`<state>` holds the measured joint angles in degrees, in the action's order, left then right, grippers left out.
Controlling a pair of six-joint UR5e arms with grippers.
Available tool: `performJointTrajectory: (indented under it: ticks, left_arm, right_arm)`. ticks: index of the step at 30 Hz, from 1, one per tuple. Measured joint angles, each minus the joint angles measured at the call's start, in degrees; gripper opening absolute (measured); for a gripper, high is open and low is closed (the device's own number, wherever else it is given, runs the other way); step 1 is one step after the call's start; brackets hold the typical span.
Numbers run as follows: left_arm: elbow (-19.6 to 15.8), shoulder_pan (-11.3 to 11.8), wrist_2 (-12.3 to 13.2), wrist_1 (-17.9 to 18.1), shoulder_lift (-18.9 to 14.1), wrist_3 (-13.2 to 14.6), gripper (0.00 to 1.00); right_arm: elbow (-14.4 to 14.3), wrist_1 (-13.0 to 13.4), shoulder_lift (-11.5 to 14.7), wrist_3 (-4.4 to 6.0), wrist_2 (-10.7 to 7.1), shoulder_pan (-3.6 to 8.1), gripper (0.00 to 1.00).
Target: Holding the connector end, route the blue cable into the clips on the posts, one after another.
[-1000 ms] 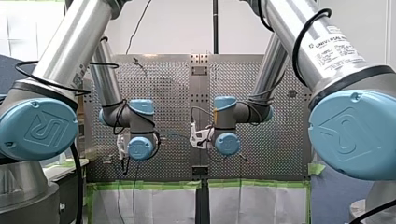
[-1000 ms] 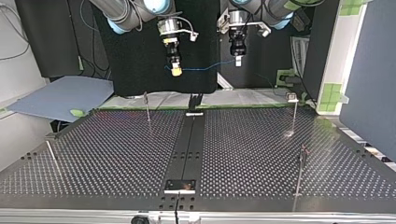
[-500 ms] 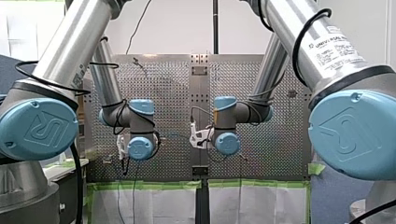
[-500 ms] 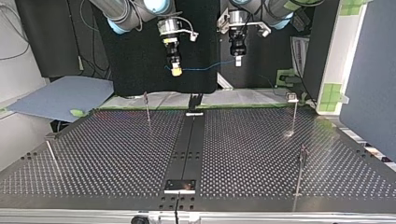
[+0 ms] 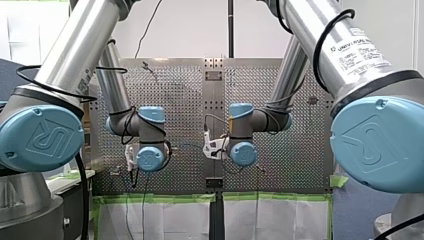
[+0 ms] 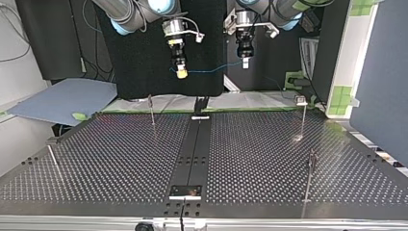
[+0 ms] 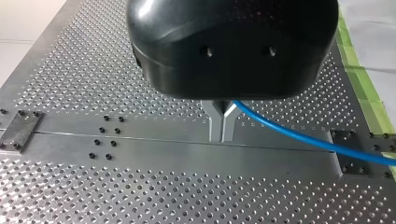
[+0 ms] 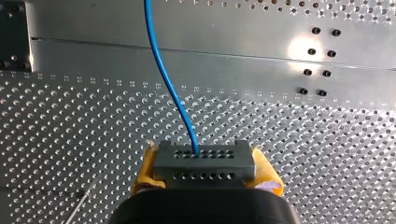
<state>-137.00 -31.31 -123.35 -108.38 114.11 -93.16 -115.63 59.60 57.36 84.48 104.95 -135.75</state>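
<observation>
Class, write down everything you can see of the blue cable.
The blue cable is thin and smooth. It hangs above the perforated table, sagging slightly between the two grippers. One end enters a grey connector clamped between my right gripper's yellow pads; my left gripper's metal fingers pinch it further along. It touches no post.

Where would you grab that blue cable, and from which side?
By the grey connector block at its end, not the thin, limp blue cable itself. The block is rigid, with flat opposite sides to squeeze. Come from behind it, opposite the face the cable leaves, as my right gripper does now, so the cable trails free ahead.
</observation>
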Motion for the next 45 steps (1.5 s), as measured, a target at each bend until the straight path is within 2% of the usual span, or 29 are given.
performJointTrajectory:
  ticks: [27,34,45]
  left_arm:
    - [0.00,0.03,0.05,-0.05,0.06,0.04,0.00]
    - [-0.07,0.33,0.25,-1.58,2.23,0.25,0.00]
    - [-0.09,0.35,0.26,-1.76,2.62,0.26,0.00]
  right_arm:
    - [0.00,0.00,0.00,0.00,0.00,-0.03,0.00]
    - [0.00,0.00,0.00,0.00,0.00,-0.08,0.00]
    - [0.00,0.00,0.00,0.00,0.00,-0.08,0.00]
